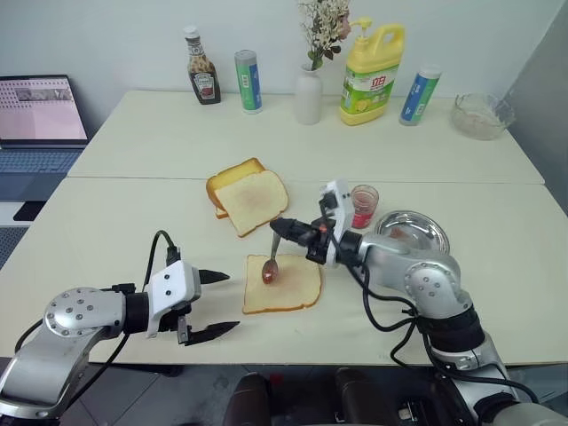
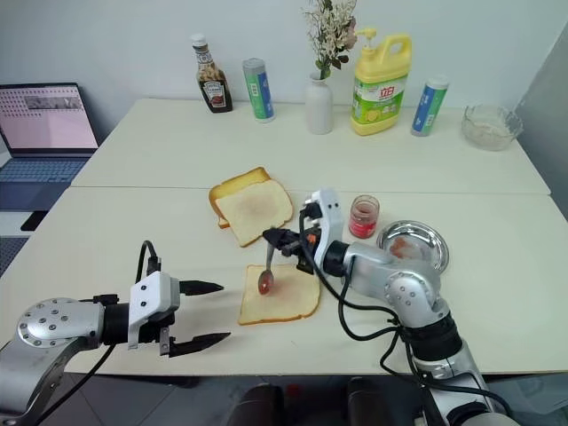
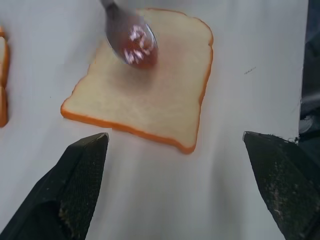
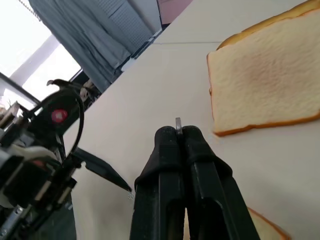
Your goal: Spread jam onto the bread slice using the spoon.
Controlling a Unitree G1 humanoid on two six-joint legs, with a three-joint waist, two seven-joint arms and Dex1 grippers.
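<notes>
The bread slice (image 1: 282, 284) lies flat near the table's front edge. My right gripper (image 1: 278, 230) is shut on the spoon's handle and reaches in from the right. The spoon (image 1: 272, 259) slants down, and its bowl hovers just above the slice's left half. Red jam (image 3: 137, 50) fills that bowl. The jam jar (image 1: 364, 206) stands open behind my right wrist, with red paste inside. My left gripper (image 1: 231, 302) is open and hovers just left of the slice, holding nothing. In the left wrist view its fingers (image 3: 80, 170) frame the slice's (image 3: 150, 100) near edge.
Another slice (image 1: 257, 200) lies on an orange-crusted end piece behind the bread. A round steel dish (image 1: 413, 232) sits right of the jar. Ketchup bottle (image 1: 203, 67), two cans (image 1: 248, 82), vase (image 1: 308, 93), yellow detergent jug (image 1: 371, 73) and glass bowl (image 1: 482, 115) line the back. A laptop (image 1: 40, 120) stands far left.
</notes>
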